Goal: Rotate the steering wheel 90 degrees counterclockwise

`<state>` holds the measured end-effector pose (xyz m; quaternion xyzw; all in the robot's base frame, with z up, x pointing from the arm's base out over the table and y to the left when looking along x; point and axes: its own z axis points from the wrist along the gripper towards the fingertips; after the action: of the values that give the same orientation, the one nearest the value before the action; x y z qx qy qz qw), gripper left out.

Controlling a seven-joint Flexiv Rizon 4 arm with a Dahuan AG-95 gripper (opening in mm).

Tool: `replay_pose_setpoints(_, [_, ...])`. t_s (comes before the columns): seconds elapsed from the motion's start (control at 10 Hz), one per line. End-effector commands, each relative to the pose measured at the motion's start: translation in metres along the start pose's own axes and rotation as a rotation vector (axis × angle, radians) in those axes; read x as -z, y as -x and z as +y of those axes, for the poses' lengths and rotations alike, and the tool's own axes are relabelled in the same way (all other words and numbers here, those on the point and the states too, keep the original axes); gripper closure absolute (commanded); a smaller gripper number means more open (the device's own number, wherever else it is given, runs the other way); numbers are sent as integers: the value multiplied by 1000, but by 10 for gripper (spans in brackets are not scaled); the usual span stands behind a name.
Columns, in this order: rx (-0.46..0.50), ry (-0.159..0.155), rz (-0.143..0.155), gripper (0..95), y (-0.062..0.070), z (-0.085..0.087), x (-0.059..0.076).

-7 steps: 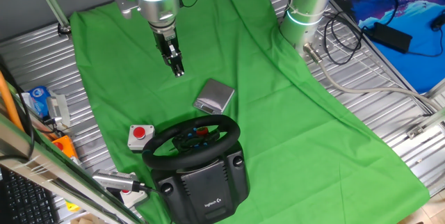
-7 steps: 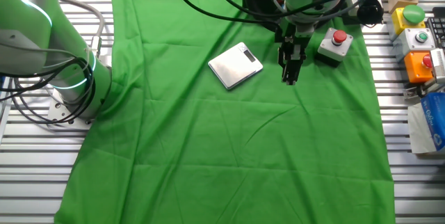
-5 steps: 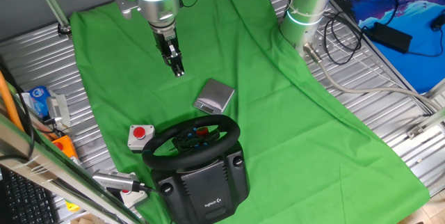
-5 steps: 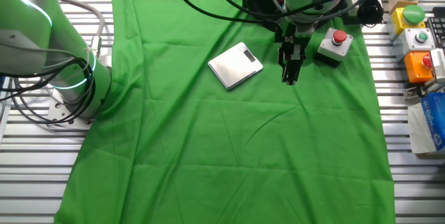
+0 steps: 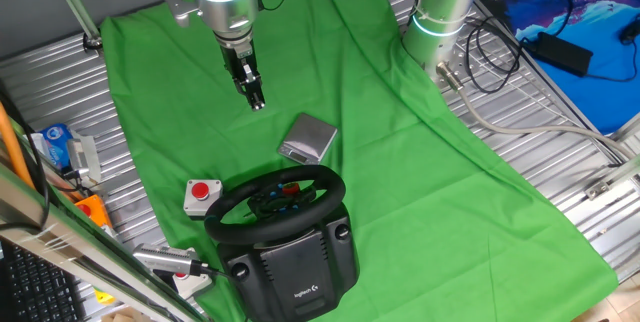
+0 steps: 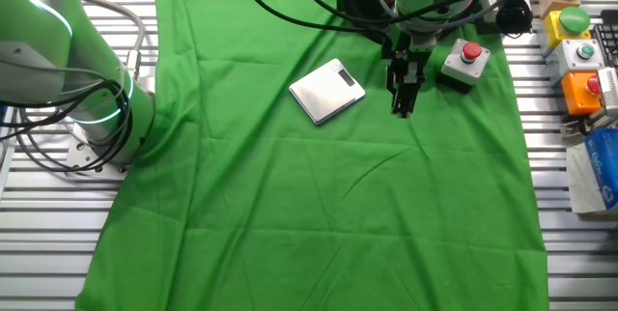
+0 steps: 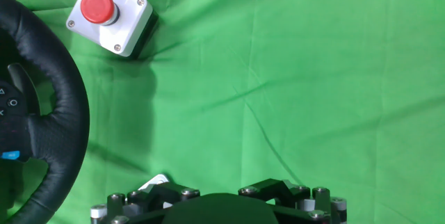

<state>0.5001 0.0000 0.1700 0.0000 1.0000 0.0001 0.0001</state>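
The steering wheel (image 5: 276, 200), a black round rim with red and blue hub buttons, sits on its dark grey base (image 5: 296, 260) at the near edge of the green cloth. My gripper (image 5: 257, 102) hangs above the cloth, well behind the wheel and apart from it, with its fingers together and nothing held. In the other fixed view the gripper (image 6: 400, 110) points down at bare cloth, and the wheel is hidden behind the arm. In the hand view the wheel's rim (image 7: 67, 109) curves along the left edge.
A small white box with a red button (image 5: 202, 195) stands left of the wheel and shows in the hand view (image 7: 111, 14). A flat grey device (image 5: 308, 139) lies just behind the wheel. A second arm's base (image 5: 440, 17) stands at the back right. More button boxes (image 6: 579, 55) line the table edge.
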Motion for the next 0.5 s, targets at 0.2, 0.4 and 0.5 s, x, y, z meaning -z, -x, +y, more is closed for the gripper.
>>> replay_pose_setpoints(0.2, [24,17,-5,950,0,0,0])
replay_pose_setpoints(0.4, [24,13,-4,950,0,0,0])
replay_pose_setpoints(0.5, [24,12,-4,950,0,0,0])
